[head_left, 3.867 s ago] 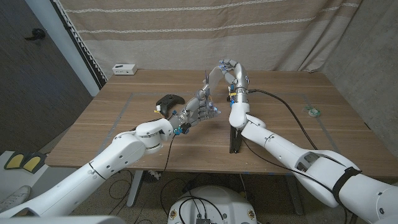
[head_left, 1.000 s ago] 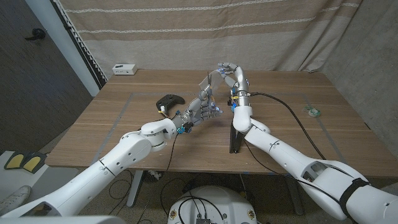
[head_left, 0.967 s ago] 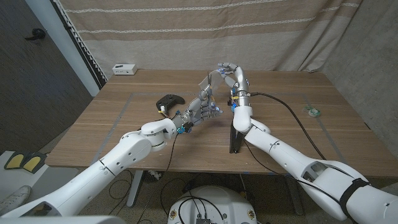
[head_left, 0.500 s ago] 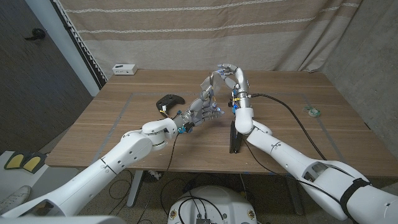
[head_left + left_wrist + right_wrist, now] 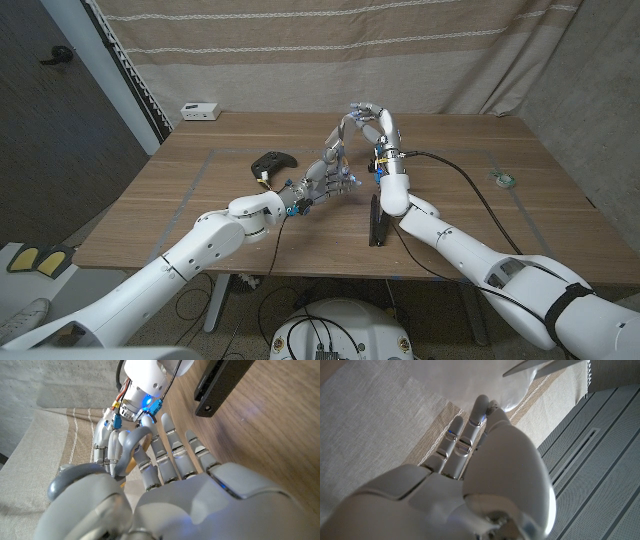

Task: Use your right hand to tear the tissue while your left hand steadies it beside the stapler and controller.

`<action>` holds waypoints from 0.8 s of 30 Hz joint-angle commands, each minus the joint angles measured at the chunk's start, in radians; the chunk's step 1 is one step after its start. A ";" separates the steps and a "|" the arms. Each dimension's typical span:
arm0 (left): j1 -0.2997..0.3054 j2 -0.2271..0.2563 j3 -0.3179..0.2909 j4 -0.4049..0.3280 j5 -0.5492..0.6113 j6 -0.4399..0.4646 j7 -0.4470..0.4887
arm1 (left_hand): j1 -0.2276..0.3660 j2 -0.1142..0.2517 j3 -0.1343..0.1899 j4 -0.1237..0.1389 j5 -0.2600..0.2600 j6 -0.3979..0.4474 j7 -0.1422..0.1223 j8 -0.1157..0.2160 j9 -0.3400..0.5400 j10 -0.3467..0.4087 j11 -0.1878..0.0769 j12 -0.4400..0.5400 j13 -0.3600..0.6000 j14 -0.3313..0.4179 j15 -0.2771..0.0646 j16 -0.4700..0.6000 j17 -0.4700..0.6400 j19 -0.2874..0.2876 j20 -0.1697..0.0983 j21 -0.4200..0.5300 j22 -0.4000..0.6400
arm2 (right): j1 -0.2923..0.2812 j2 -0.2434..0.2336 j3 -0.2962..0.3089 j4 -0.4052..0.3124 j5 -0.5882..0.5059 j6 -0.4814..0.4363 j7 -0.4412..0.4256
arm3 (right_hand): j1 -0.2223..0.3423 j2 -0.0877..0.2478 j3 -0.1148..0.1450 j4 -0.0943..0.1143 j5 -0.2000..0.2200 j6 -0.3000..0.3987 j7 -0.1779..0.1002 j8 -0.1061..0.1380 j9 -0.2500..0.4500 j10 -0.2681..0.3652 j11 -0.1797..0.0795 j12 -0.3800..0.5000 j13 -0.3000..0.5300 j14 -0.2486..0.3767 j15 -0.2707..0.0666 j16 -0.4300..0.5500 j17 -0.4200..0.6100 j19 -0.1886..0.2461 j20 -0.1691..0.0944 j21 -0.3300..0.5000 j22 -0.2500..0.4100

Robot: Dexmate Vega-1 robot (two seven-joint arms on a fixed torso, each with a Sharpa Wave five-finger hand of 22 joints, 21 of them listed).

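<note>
Head view: tissue (image 5: 338,128) half-hidden by fingers (image 5: 366,113).

No writing, label, brand, number or sign can be read in any of these views. The small white box (image 5: 200,110) at the bench's (image 5: 450,200) far left corner is too small for any marking to be made out, and so is the small round object (image 5: 503,179) near the right edge.
</note>
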 commanded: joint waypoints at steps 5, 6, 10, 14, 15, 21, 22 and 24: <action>0.004 0.005 0.000 0.000 -0.004 -0.003 -0.016 | 0.003 -0.013 -0.011 0.015 0.002 -0.095 0.108 0.379 0.275 0.023 -0.026 0.050 0.005 -0.004 -0.107 0.009 0.003 0.002 -0.001 0.000 0.006 | 0.010 0.015 0.000 0.021 -0.006 -0.054 -0.035 | 0.007 0.004 0.010 -0.007 0.005 -0.002 0.009 -0.006 0.007 0.004 0.008 -0.003 0.006 -0.007 -0.068 -0.001 0.004 -0.009 -0.130 0.004 0.004; 0.005 0.005 -0.001 0.001 -0.006 -0.005 -0.017 | 0.003 -0.013 -0.011 0.016 0.002 -0.095 0.108 0.379 0.275 0.023 -0.026 0.049 0.003 -0.005 -0.109 0.008 0.003 0.002 -0.001 -0.001 0.006 | 0.011 0.014 -0.003 0.025 -0.009 -0.052 -0.038 | 0.007 0.004 0.011 -0.007 0.005 -0.003 0.009 -0.007 0.007 0.004 0.008 -0.004 0.006 -0.008 -0.068 -0.002 0.003 -0.009 -0.130 0.005 0.004; 0.007 0.006 -0.002 0.000 -0.004 -0.009 -0.017 | 0.003 -0.013 -0.011 0.016 0.002 -0.094 0.107 0.379 0.275 0.022 -0.026 0.051 0.006 -0.004 -0.107 0.009 0.003 0.002 -0.001 -0.001 0.006 | 0.018 0.009 -0.012 0.041 -0.012 -0.027 -0.037 | 0.007 0.004 0.012 -0.006 0.006 -0.004 0.006 -0.008 0.007 0.005 0.007 -0.005 0.006 -0.008 -0.068 -0.002 0.003 -0.011 -0.130 0.007 0.005; 0.014 0.006 -0.006 -0.003 -0.005 -0.013 -0.010 | 0.003 -0.013 -0.011 0.016 0.002 -0.093 0.107 0.379 0.275 0.021 -0.026 0.051 0.006 -0.004 -0.107 0.009 0.003 0.002 -0.001 -0.001 0.006 | 0.023 0.004 -0.016 0.060 -0.004 0.009 -0.025 | 0.005 0.004 0.012 -0.005 0.006 0.000 0.003 -0.008 0.008 0.007 0.002 -0.007 0.006 -0.008 -0.068 -0.001 0.005 -0.015 -0.134 0.007 0.004; 0.015 0.007 -0.007 -0.003 -0.007 -0.014 -0.012 | 0.003 -0.013 -0.011 0.016 0.002 -0.093 0.107 0.379 0.275 0.021 -0.026 0.050 0.005 -0.005 -0.106 0.009 0.003 0.002 -0.001 -0.001 0.006 | 0.025 0.003 -0.018 0.066 -0.005 0.016 -0.026 | 0.004 0.004 0.012 -0.004 0.006 0.000 0.002 -0.008 0.008 0.006 0.000 -0.007 0.006 -0.008 -0.068 -0.002 0.004 -0.017 -0.135 0.007 0.004; 0.019 0.007 -0.009 -0.003 -0.005 -0.020 -0.009 | 0.002 -0.013 -0.012 0.017 0.002 -0.095 0.107 0.379 0.275 0.022 -0.026 0.051 0.003 -0.004 -0.107 0.009 0.003 0.002 -0.001 -0.001 0.006 | 0.027 -0.006 -0.022 0.085 -0.010 0.067 -0.021 | 0.000 0.004 0.013 -0.002 0.007 0.002 -0.012 -0.009 0.009 0.005 -0.010 -0.011 0.008 -0.011 -0.069 -0.004 0.004 -0.024 -0.141 0.009 0.005; 0.019 0.007 -0.009 -0.003 -0.005 -0.020 -0.007 | 0.002 -0.013 -0.012 0.017 0.002 -0.095 0.106 0.379 0.275 0.021 -0.027 0.051 0.004 -0.004 -0.107 0.009 0.003 0.002 -0.001 -0.002 0.006 | 0.028 -0.007 -0.022 0.089 -0.009 0.077 -0.020 | 0.000 0.004 0.013 -0.002 0.008 0.002 -0.014 -0.009 0.009 0.005 -0.010 -0.011 0.008 -0.011 -0.069 -0.004 0.004 -0.024 -0.142 0.009 0.005; 0.020 0.006 -0.010 -0.003 -0.005 -0.022 -0.007 | 0.002 -0.013 -0.012 0.017 0.002 -0.095 0.108 0.379 0.275 0.022 -0.027 0.050 0.002 -0.004 -0.108 0.009 0.003 0.002 -0.002 -0.002 0.006 | 0.030 -0.009 -0.021 0.097 -0.012 0.093 -0.023 | -0.001 0.005 0.014 -0.001 0.009 0.003 -0.015 -0.009 0.009 0.004 -0.012 -0.012 0.008 -0.012 -0.069 -0.005 0.003 -0.029 -0.143 0.009 0.005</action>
